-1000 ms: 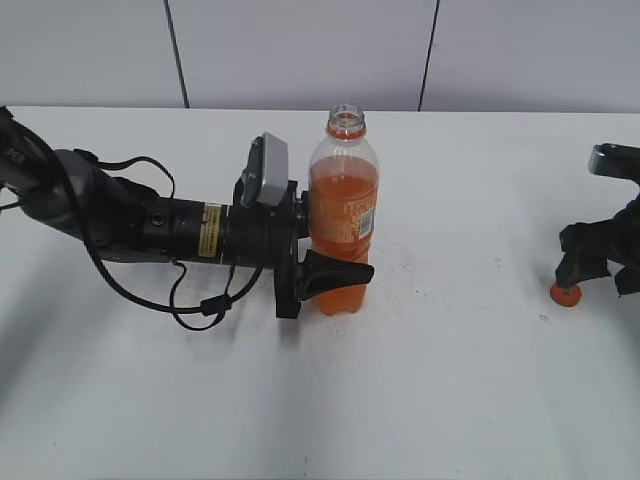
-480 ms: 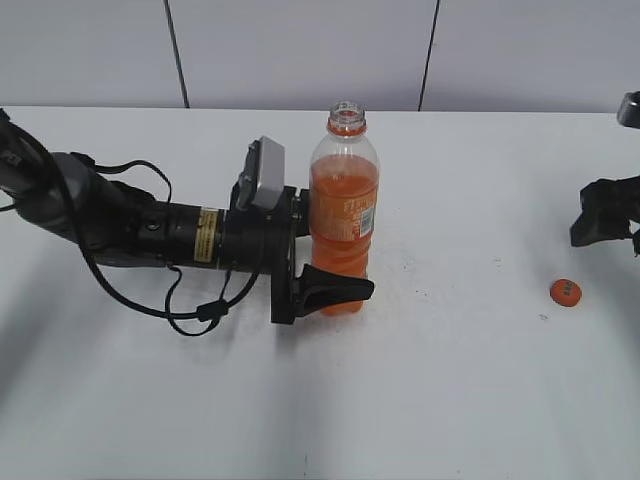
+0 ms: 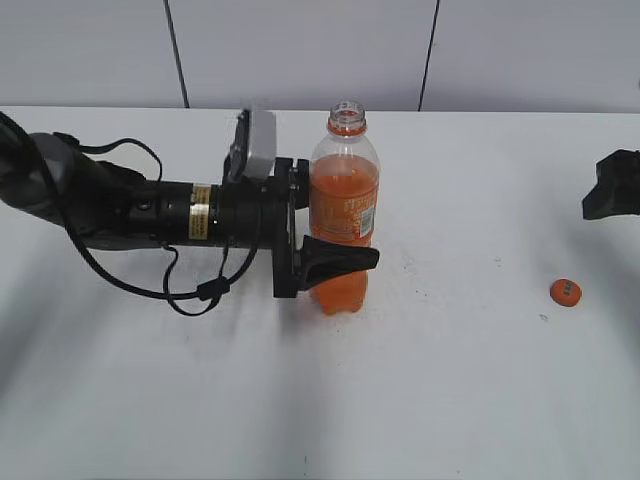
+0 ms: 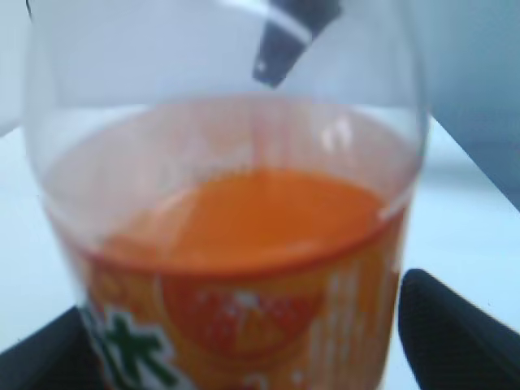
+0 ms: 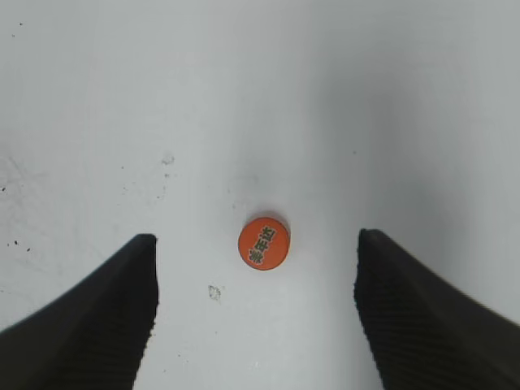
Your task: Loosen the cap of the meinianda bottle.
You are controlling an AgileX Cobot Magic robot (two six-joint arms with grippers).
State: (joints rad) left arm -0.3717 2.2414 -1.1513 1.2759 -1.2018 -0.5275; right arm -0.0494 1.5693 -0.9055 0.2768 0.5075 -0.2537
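Observation:
The meinianda bottle (image 3: 343, 215) stands upright mid-table, its neck open with no cap on it. It holds orange drink and fills the left wrist view (image 4: 227, 244). My left gripper (image 3: 345, 240) is shut on the bottle's label band, with one finger in front and the other hidden behind; both fingers show at the bottom corners in the left wrist view (image 4: 244, 349). The orange cap (image 3: 565, 291) lies flat on the table at the right. My right gripper (image 5: 256, 244) is open and empty, raised above the cap (image 5: 263, 242); it shows at the right edge of the exterior view (image 3: 612, 187).
The white table (image 3: 450, 400) ends at a grey panelled wall (image 3: 300, 50) behind. The left arm and its looping cable (image 3: 190, 290) lie across the table's left half. Small dark specks (image 5: 166, 159) mark the table near the cap.
My right gripper has let go of the cap on the table and risen up. My left arm has shifted slightly upward, still holding the bottle.

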